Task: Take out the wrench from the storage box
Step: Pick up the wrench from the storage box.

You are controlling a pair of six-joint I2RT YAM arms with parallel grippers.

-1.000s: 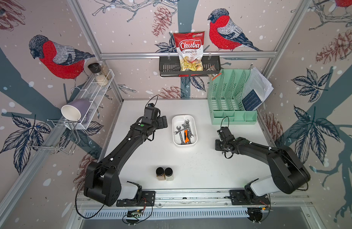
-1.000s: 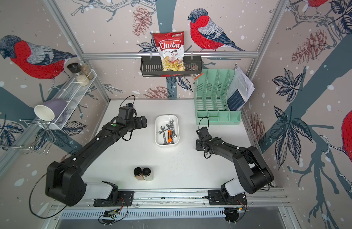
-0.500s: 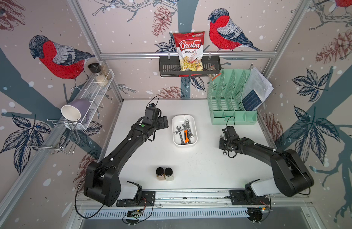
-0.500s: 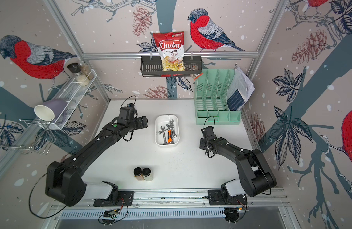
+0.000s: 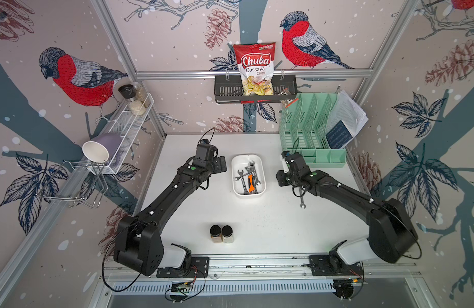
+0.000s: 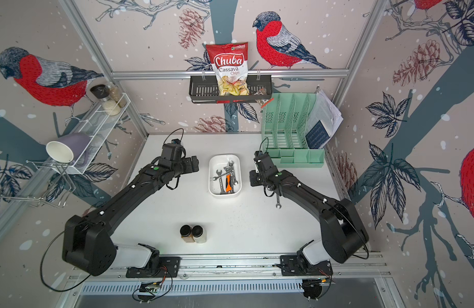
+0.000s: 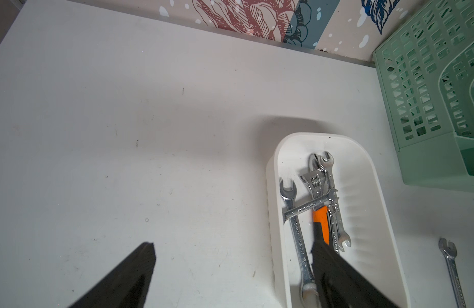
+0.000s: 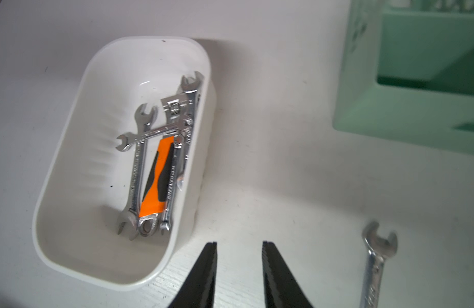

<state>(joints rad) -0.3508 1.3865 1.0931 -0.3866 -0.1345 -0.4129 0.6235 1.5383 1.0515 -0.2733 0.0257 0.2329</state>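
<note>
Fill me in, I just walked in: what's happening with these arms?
One wrench lies on the table, out of the box, beside the open, empty right claw. Several more wrenches lie piled in the box. The left claw hangs open at the box's other side, holding nothing.

The storage box is smooth white plastic with a soft gloss and faint ribs moulded into its floor. The wrenches inside it are bright polished metal with stamped lettering. One has an orange and black handle that looks matt and rubbery. A lone wrench on the table has the same chrome shine. The table is matt white, lightly scuffed. The file organiser is matt mint-green plastic lattice. The right pincer has matt black fingers with finely ridged inner faces.
</note>
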